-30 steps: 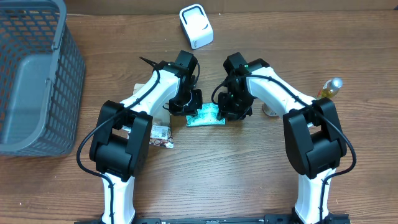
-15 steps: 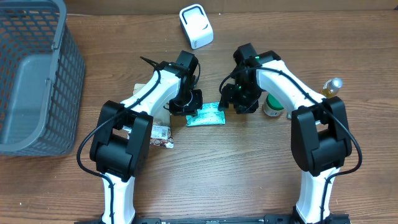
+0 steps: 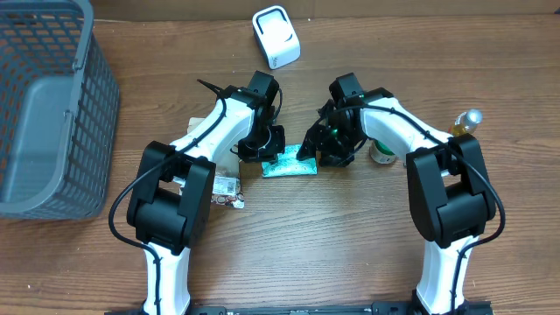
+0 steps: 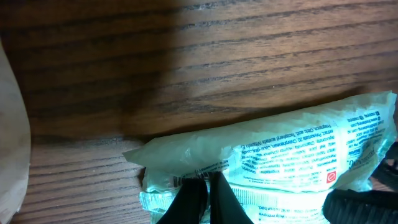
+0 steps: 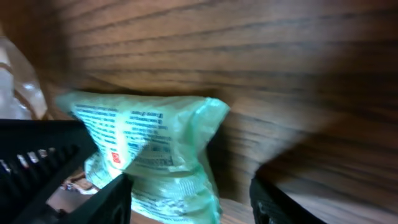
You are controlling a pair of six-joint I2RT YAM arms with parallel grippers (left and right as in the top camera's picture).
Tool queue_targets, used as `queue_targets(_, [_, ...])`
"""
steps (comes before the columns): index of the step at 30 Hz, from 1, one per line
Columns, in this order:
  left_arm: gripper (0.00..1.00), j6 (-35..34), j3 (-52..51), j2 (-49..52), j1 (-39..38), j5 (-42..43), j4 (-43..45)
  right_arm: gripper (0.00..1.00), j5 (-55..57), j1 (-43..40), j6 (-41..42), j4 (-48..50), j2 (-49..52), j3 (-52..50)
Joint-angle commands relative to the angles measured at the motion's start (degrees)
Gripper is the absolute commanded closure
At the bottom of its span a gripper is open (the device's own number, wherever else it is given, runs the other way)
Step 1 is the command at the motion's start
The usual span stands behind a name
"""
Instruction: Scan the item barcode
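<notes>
The item is a pale green printed packet lying flat on the wooden table between the two arms. My left gripper is shut, pinching the packet's thin left edge. In the left wrist view the packet shows small print; I cannot make out a barcode. My right gripper stands open at the packet's right end. In the right wrist view the packet reaches between its spread fingers, nearer the left one. The white scanner stands at the far edge of the table.
A grey plastic bin fills the far left. A small snack packet lies by the left arm. A green-lidded jar stands partly under the right arm, and a bottle just beyond it.
The right gripper opened, drew off to the right, then came back left to the packet's right end. The left gripper and the packet have stayed put.
</notes>
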Motion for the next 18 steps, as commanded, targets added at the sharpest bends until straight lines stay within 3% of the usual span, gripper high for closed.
queue_targets(1, [0.96,-0.81,-1.84,6.49,-0.52,-7.26,0.98,0.44,-3.32,0.24,1.84,3.21,0.24,-2.84])
queue_targets(7, [0.96,-0.79,-1.84,6.49,-0.52,-7.26,0.96,0.5,-14.12,0.31,3.08,16.39,0.24,-9.16])
queue_targets(18, [0.96,-0.79,-1.84,6.49,-0.52,-7.26,0.98,0.67,-14.56,-0.02,2.58,17.2,0.22,-9.62])
